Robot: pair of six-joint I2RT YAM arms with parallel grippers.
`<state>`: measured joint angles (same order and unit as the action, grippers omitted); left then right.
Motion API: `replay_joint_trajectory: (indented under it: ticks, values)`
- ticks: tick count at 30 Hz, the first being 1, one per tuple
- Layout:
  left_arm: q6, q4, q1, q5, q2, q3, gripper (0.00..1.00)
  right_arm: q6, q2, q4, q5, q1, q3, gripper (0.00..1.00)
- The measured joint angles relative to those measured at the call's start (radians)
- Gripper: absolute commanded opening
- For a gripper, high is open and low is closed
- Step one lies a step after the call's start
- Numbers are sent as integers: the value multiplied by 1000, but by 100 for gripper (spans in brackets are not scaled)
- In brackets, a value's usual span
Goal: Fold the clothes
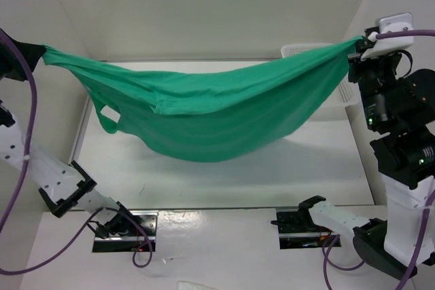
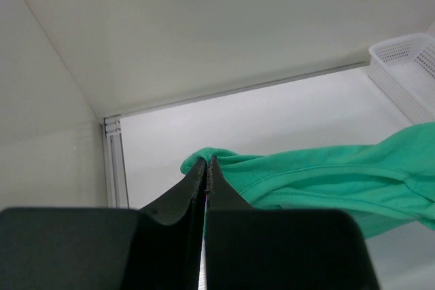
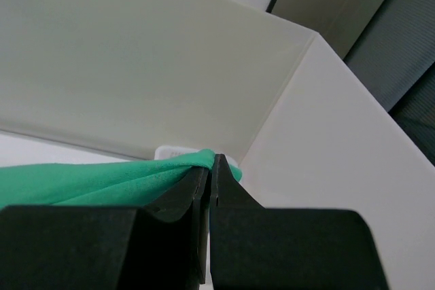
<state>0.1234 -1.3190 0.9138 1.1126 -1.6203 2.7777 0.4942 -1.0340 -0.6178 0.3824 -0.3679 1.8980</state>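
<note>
Green cloth, left grip: the left fingers [image 2: 206, 166] are clenched on a bunched edge of the T-shirt [image 2: 319, 178], tips pressed together with no gap.
Green cloth, right grip: the right fingers [image 3: 210, 164] are pinched closed on the opposite end, and the fabric runs away to the left from their tips.
Part held: the bunching at both grips hides whether these are shoulders or hem corners, so I cannot tell.
T-shirt position: it is slung in the air between the 2 arms like a hammock, high at both ends, with its middle sagging toward the table [image 1: 272, 174].
Sleeve [image 1: 109, 117]: 1 opening dangles at the lower left of the hanging cloth.
Contact with table: the lowest fold seems to hang just clear of the surface, though the top view does not settle it.
Basket [image 2: 408, 73]: white mesh, at the far right of the table behind the shirt's right end, not involved.
Step in hand: lifting and stretching the shirt out. By the look of it, no fold is made yet.
Next move calls for: lowering both ends together, keeping the tension even so the cloth lands flat and unwrinkled. The thin fabric is likely to crumple if 1 side drops first.
</note>
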Motion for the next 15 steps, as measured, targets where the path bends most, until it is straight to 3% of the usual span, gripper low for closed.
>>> replay_joint_trajectory:
  ticks: [7,15]
  values:
    - [-42,23,0,20,115,13,0,-36,39,-12,-42,23,56,0]
    - [-108,97,0,22,92,19,0,-51,11,0,-61,26,132,0]
